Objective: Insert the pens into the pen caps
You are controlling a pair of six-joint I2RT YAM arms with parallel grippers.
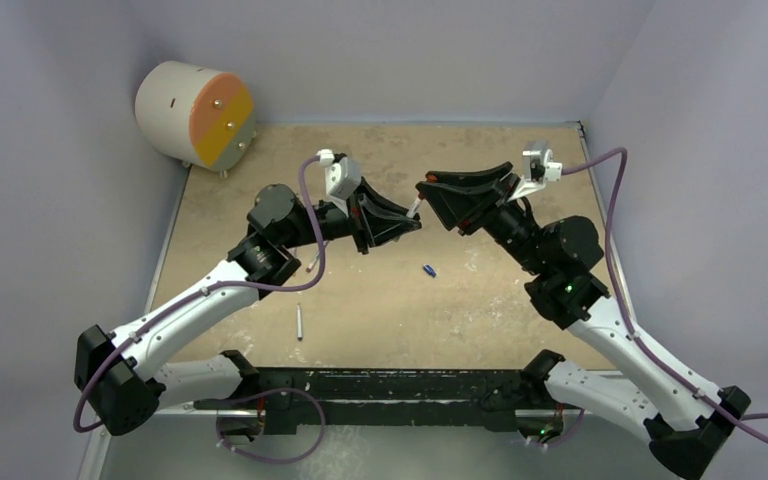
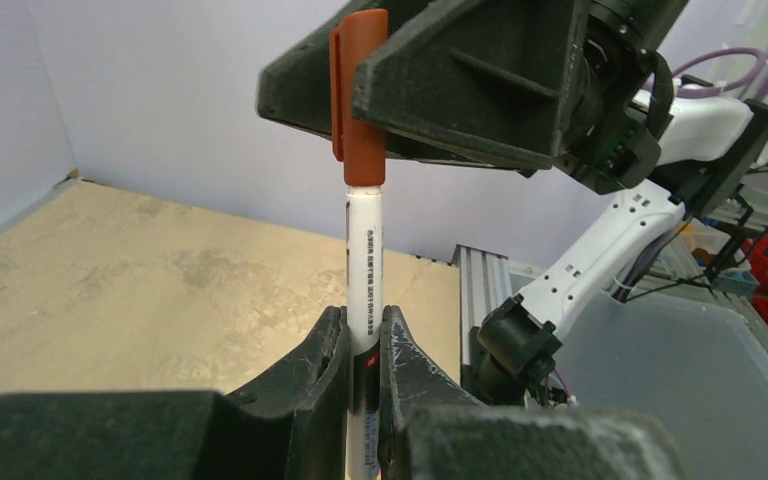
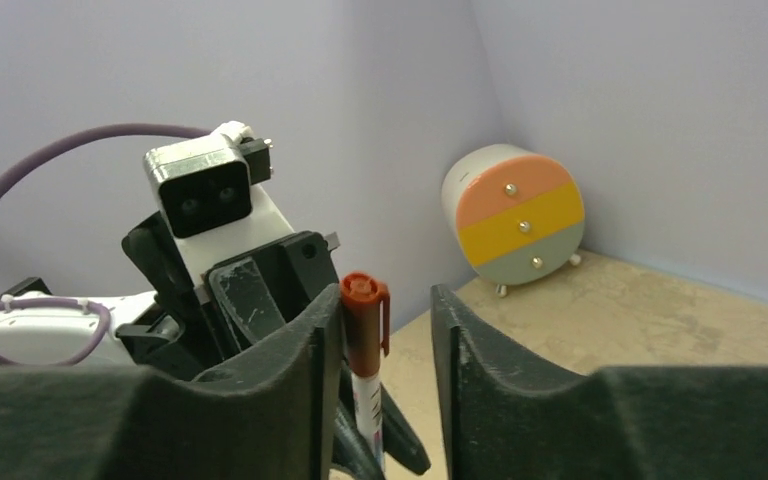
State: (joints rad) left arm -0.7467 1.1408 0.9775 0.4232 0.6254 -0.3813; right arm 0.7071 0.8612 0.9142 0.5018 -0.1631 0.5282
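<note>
Left wrist view — left pincer (image 2: 364, 335) clamps pen (image 2: 365, 260), red-brown cap (image 2: 364, 120) seated.

The pen cap (image 2: 364, 110) is red-brown, the pen (image 2: 364, 270) white.

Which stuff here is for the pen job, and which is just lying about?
For the job: white pen in the left claw, red-brown cap on its tip, blue cap, loose pen.
Just lying about: round drawer box.
</note>
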